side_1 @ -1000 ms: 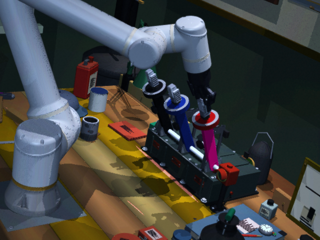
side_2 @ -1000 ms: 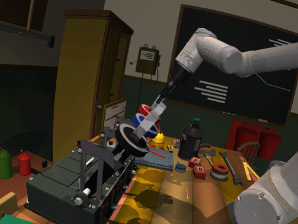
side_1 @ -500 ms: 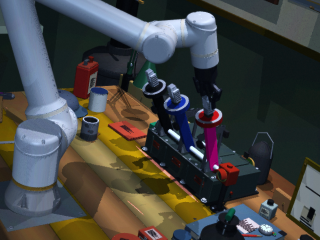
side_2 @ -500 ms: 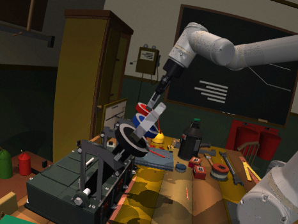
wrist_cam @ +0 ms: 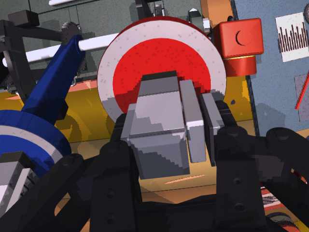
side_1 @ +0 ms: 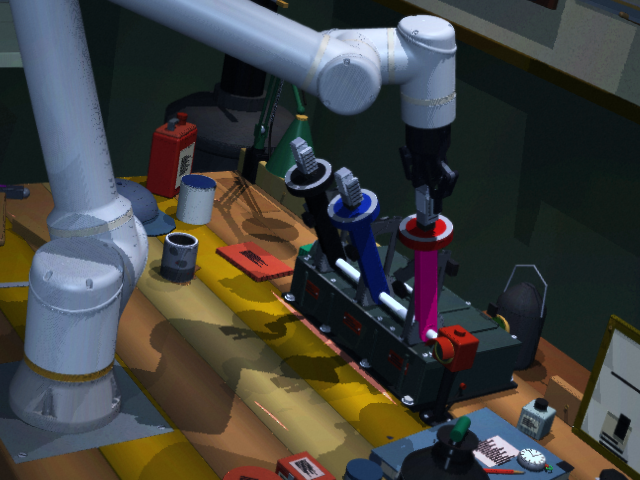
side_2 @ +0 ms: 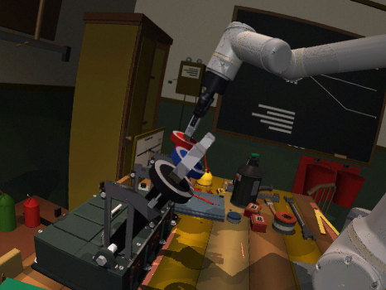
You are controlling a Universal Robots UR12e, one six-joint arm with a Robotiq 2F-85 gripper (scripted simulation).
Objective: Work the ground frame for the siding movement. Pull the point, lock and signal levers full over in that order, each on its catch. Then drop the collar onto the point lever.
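Note:
My gripper [side_1: 428, 209] is closed on the grey handle [wrist_cam: 159, 117] of the magenta lever [side_1: 427, 289], the one with the red and white disc [side_1: 426, 231] at its top. This lever stands near upright at the right end of the dark ground frame [side_1: 398, 330]. The blue lever [side_1: 364, 243] and the black lever [side_1: 316, 206] lean over to the left beside it, each with its own grey handle free. A grey collar [side_1: 179, 257] stands upright on the bench to the left of the frame.
A white and blue pot [side_1: 196, 199] and a red can [side_1: 171, 153] stand at the far left of the bench. A red flat card [side_1: 254, 261] lies before the frame. A red knob [side_1: 457, 347] sticks out at the frame's right end, near a blue tray [side_1: 465, 449].

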